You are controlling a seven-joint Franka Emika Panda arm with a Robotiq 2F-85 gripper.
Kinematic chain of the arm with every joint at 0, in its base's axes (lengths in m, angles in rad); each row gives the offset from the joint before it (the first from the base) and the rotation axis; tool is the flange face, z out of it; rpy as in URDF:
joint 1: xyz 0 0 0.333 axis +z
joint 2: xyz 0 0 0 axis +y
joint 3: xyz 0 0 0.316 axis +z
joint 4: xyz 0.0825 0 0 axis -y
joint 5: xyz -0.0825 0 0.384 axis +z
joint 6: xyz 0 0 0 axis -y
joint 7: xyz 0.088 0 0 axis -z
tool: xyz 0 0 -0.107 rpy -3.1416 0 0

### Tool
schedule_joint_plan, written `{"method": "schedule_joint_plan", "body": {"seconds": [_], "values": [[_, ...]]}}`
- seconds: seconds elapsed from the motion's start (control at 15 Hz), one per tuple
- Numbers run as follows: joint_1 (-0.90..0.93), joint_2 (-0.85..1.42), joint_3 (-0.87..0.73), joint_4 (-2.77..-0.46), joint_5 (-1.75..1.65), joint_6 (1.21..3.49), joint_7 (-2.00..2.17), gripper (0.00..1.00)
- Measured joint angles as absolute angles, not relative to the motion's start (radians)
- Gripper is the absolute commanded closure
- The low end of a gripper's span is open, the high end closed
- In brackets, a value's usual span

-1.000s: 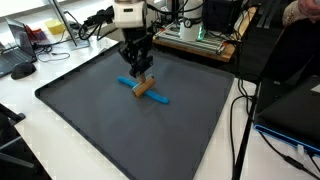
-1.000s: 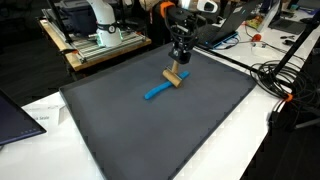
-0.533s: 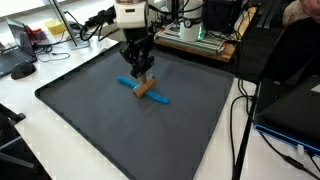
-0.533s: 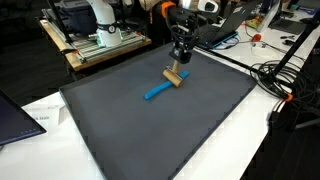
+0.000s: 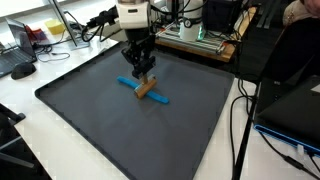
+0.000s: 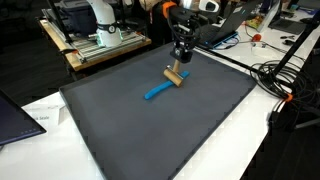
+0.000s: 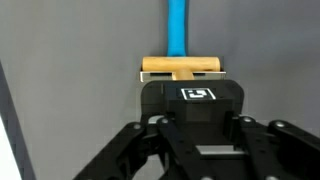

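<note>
**Gripper closed over the wooden roller on the dark mat**

Exterior view, camera facing the arm: the gripper (image 5: 142, 76) hangs from the white wrist, pointing straight down over the wooden roller (image 5: 146, 89). Its fingertips sit at the roller's upper end; contact looks likely but the picture is too small to be sure. The roller lies across a blue stick (image 5: 141, 90), the two forming a cross. Both rest on the dark mat (image 5: 110, 135), toward the mat's far edge, which covers most of the table (image 5: 20, 90). Beyond the mat's far edge stand an open-frame machine (image 5: 200, 35) and tangled cables.

Exterior view from the opposite side: the gripper (image 6: 181, 58) is again directly above the wooden roller (image 6: 176, 77), fingers drawn together. The blue stick (image 6: 158, 92) runs out from under the roller toward the mat's middle. The dark mat (image 6: 190, 135) is bordered at its near-left corner by the white table top (image 6: 45, 112). Black cables (image 6: 280, 85) lie off the mat's right edge.

Wrist view: the gripper (image 7: 185, 76) body fills the lower half. The wooden roller (image 7: 181, 67) lies crosswise just past the fingertips, its handle held between them; the fingers stand close together, clamped on the handle. The blue stick (image 7: 177, 27) extends straight away from the roller, over the grey mat (image 7: 70, 40)
</note>
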State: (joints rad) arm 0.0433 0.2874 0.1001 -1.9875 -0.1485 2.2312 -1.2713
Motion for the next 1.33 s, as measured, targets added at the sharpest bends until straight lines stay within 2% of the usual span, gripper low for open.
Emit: {"method": "schedule_joint_plan", "body": {"seconds": [0.73,0.8,1.33], "values": [[0.043,0.287,0.115,-1.989,-0.141,2.236,-1.299,0.78],[0.043,0.287,0.116,-1.989,-0.140,2.237,-1.304,0.53],[0.043,0.287,0.122,-1.991,-0.138,2.242,-1.305,0.53]]}}
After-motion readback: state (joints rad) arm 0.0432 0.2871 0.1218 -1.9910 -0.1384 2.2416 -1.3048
